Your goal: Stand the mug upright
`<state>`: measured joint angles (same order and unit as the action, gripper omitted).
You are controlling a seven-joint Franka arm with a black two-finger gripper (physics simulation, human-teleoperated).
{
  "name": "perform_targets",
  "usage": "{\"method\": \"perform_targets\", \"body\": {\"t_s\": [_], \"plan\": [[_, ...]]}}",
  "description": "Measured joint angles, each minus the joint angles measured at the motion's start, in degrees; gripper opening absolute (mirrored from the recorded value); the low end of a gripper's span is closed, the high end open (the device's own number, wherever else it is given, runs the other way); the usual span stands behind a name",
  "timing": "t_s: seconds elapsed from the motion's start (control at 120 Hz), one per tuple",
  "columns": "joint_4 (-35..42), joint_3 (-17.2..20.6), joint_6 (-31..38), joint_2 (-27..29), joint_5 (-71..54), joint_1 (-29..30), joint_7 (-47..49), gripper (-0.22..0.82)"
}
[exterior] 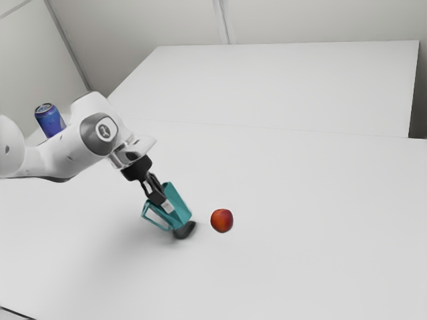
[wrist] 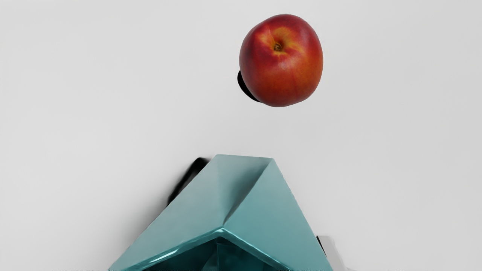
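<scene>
Teal mug point(wrist: 265, 207) comes nearest our wrist camera, its mouth toward us. From the exterior view we see it leaning, mouth toward eleven o'clock, base toward five, handle toward eight. Our gripper point(exterior: 162, 199) has it pinched, fingers parted by its body. Near the mug, just past three o'clock, sits a red fruit point(exterior: 222, 221); a blue can point(exterior: 50, 121) stands well off at ten.
</scene>
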<state>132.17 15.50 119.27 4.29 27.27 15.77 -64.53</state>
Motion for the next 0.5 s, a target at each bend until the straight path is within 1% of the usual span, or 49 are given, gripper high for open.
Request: {"method": "perform_targets", "body": {"t_s": [0.117, 0.225, 0.358, 0.5], "plan": [[-0.1, 2.11, 3.4, -0.01, -8.66, -0.29, 4.59, -0.15], [0.08, 2.89, 6.89, -0.35, -14.43, -0.26, 8.36, -0.15], [0.61, 3.91, 10.56, -0.73, -18.87, 0.2, 12.43, -0.15], [1.33, 4.25, 12.78, -1.18, -20.71, -0.23, 15.99, -0.15]]}}
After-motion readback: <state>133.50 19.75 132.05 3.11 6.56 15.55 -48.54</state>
